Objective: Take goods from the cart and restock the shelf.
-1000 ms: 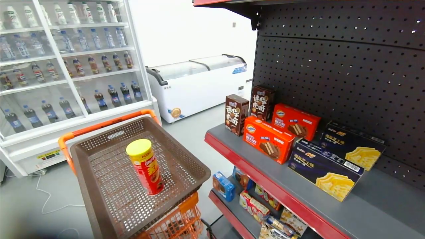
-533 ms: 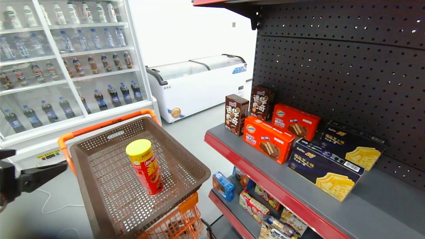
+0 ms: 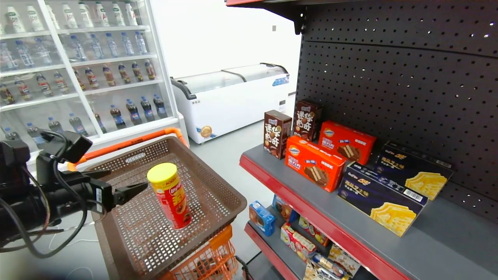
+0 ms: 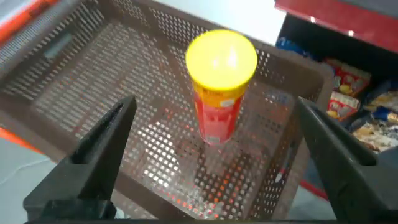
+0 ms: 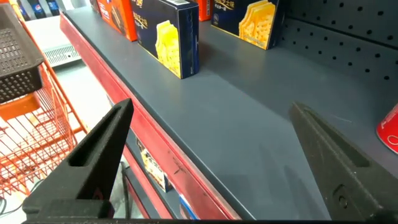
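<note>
A red chip can (image 3: 171, 195) with a yellow lid stands upright in the brown perforated basket (image 3: 218, 186) on top of the orange cart. My left gripper (image 3: 130, 182) hovers over the basket just left of the can, open, with nothing between its fingers. In the left wrist view the can (image 4: 219, 99) stands ahead of the open left gripper (image 4: 214, 155), between the lines of its two fingers. My right gripper (image 5: 214, 158) is open above a bare stretch of the grey shelf board (image 5: 249, 124), which has a red front edge (image 3: 311, 217).
On the shelf stand brown boxes (image 3: 277, 133), orange boxes (image 3: 315, 163) and dark blue boxes (image 3: 381, 198). A lower shelf (image 3: 272, 241) holds snack packs. A drinks fridge (image 3: 78, 77) and a chest freezer (image 3: 229, 101) stand behind. A red item (image 5: 388, 130) sits near the right gripper.
My left arm has come in from the left and moved over the basket toward the can. The can and the shelf goods have not moved.
</note>
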### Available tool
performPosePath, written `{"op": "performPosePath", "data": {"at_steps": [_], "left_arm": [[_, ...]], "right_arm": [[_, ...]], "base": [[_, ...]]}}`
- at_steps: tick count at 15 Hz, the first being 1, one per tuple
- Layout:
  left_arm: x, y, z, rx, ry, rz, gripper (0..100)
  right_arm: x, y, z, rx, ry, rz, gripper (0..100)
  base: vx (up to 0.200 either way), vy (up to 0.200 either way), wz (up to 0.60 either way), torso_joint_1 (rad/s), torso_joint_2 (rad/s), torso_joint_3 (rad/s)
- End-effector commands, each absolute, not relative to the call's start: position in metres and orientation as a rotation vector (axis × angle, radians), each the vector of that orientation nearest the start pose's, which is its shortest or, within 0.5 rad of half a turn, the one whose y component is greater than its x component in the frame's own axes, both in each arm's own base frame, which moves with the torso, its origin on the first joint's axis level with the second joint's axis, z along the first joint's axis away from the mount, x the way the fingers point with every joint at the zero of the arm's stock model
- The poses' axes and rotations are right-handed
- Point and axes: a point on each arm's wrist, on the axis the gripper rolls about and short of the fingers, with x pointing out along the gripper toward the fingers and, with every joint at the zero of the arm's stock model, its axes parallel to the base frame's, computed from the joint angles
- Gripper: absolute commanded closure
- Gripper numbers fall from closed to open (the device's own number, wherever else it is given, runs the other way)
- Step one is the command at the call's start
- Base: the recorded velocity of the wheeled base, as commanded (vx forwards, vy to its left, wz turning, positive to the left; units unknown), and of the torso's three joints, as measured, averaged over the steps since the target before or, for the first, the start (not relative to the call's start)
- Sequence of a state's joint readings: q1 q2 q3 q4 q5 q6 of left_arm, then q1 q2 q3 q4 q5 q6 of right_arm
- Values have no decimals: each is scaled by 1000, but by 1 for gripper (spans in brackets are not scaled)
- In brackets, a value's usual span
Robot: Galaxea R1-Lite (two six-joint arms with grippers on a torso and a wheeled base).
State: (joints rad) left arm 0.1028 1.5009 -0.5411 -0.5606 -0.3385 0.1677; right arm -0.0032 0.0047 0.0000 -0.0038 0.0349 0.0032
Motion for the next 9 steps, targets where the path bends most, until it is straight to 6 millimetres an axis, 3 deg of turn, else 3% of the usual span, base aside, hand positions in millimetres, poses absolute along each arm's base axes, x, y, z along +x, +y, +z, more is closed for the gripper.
{"op": "performPosePath", "data": {"at_steps": [1, 9], "left_arm": [[247, 12, 114, 54, 478, -295, 0], [270, 12, 66, 63, 457, -304, 0]], "right_arm": [[-22, 1, 76, 3, 0, 32, 0], [-22, 1, 76, 3, 0, 32, 0]], "base": [[0, 0, 0, 0, 0, 0], [0, 0, 0, 0, 0, 0]]}}
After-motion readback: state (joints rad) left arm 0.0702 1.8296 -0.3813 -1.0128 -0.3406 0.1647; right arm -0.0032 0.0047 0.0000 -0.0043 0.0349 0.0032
